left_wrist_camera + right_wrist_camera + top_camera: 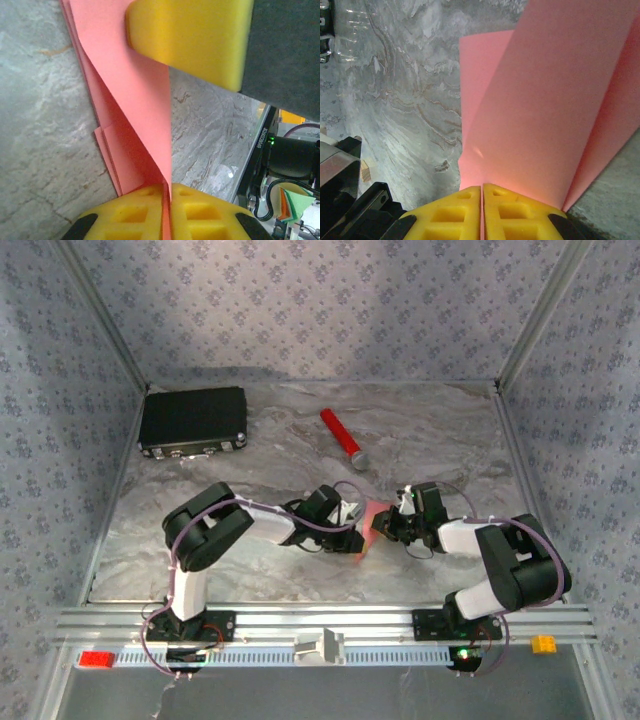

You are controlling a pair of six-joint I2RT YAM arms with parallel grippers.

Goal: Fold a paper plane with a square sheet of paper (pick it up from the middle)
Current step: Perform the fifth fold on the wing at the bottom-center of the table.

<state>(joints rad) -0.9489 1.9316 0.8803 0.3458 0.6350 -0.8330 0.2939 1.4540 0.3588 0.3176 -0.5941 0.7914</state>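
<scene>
Where both arms meet just below centre in the top view, the left pincer (pixel 166 196) is clamped tight on the paper (pixel 375 525); the right pincer (pixel 481 196) nips its opposite edge, low over the bench (pixel 250 570).

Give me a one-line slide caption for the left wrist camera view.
Left gripper pinching the creased pink paper over a grey marbled table, another yellow finger meeting the paper's far end.

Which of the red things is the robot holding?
The pink-red paper, pinched by the left gripper and right gripper. The red cylinder lies apart, farther back, untouched.
</scene>
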